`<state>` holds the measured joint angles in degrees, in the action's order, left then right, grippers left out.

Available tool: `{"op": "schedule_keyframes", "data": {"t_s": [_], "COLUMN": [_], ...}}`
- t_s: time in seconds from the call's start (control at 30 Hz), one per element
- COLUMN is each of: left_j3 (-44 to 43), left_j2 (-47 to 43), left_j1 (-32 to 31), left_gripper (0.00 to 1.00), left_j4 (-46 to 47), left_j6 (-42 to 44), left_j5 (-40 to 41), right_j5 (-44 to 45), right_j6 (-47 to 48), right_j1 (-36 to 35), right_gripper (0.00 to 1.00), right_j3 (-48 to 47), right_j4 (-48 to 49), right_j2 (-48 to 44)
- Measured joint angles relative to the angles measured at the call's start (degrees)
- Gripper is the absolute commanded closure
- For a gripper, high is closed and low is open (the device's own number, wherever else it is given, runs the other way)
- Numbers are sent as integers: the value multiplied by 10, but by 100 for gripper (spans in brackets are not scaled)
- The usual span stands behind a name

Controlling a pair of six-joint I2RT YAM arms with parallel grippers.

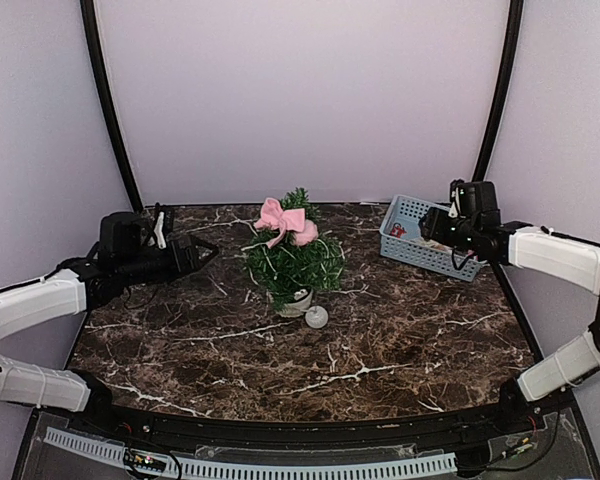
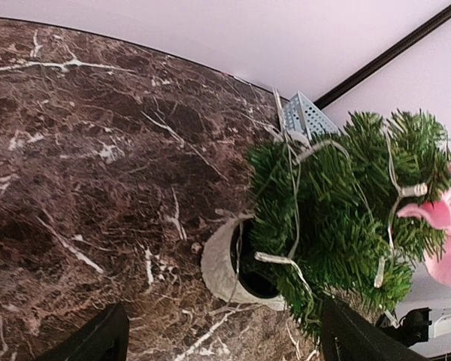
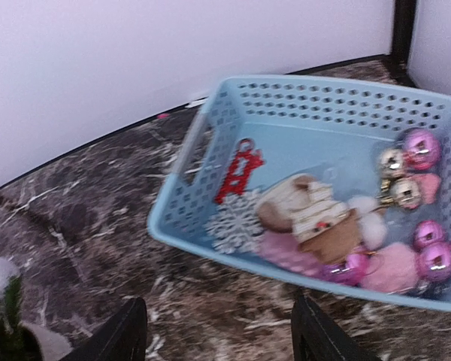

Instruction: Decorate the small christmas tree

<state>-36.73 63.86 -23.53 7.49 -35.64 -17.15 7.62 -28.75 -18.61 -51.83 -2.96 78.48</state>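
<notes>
The small christmas tree [image 1: 292,262] stands mid-table in a white pot [image 1: 298,300], with a thin light string wound through it and a pink bow [image 1: 285,220] at its top. A white ball [image 1: 316,317] lies against the pot. My left gripper [image 1: 208,252] hovers left of the tree, open and empty. In the left wrist view the tree [image 2: 346,210] and pot [image 2: 225,263] lie just ahead of the left gripper [image 2: 222,335]. My right gripper [image 1: 427,225] hangs at the blue basket [image 1: 425,250]. In the right wrist view it [image 3: 218,331] is open and empty, just short of the basket [image 3: 203,233].
The basket holds a red sled ornament [image 3: 239,171], a white snowflake [image 3: 235,224], a wooden figure [image 3: 316,214], pink fluffy pieces and several shiny pink baubles [image 3: 421,147]. Dark marble table [image 1: 380,340]; curved black frame posts [image 1: 105,100] stand at the back corners.
</notes>
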Motion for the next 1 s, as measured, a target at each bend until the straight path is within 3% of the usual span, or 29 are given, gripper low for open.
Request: {"op": "schedule_keyframes", "data": {"t_s": [0.2,0.3,0.53,0.8,1.0], "left_j3": [-41,-66,-137,-140,-140], "left_j2": [27,49,79,83,83], "left_j1": [71,92,127,154,162], "left_gripper": [9,10,9,9,9], "left_j4": [-21,-37,-81,-90,-90], "left_j6": [33,54,120,145,151], "left_j5": [-60,-89,-124,-145,-153], "right_j5": [23,33,41,13,-3], "right_j6": [50,73,117,154,164], "right_j1": [85,114,172,215,207], "right_gripper": [36,48,57,70,65], "right_j3": [-83,-143,-255,-314,-315], "right_j4": [-66,-112,-239,-332,-360], "right_j2": [80,148,262,324,336]}}
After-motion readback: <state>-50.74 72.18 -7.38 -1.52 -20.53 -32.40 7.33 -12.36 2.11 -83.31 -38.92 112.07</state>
